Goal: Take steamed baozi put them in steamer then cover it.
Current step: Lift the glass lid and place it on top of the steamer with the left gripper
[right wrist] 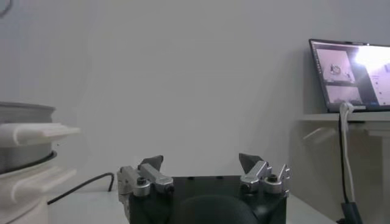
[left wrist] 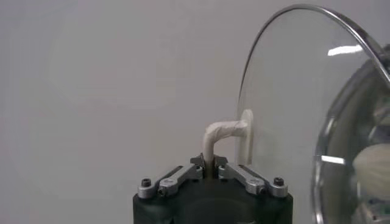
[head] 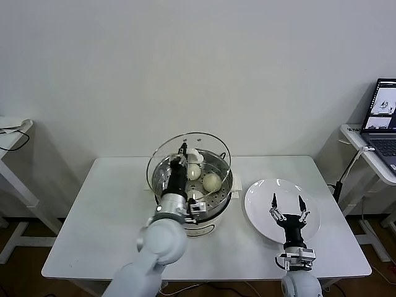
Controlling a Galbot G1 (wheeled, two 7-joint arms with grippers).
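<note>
The steel steamer (head: 210, 201) stands mid-table on its white base, with baozi (head: 211, 181) on the perforated tray inside. My left gripper (head: 183, 152) is shut on the white handle (left wrist: 214, 135) of the clear glass cover (head: 162, 159). It holds the cover tilted on edge above the steamer's left side, with the pot still uncovered. The cover's glass and metal rim show in the left wrist view (left wrist: 286, 115). My right gripper (head: 287, 205) is open and empty above the white plate (head: 260, 201).
The white plate lies to the right of the steamer and holds nothing. A laptop (head: 385, 117) sits on a side table at the far right, with a cable hanging down. The steamer's white base shows in the right wrist view (right wrist: 24, 176).
</note>
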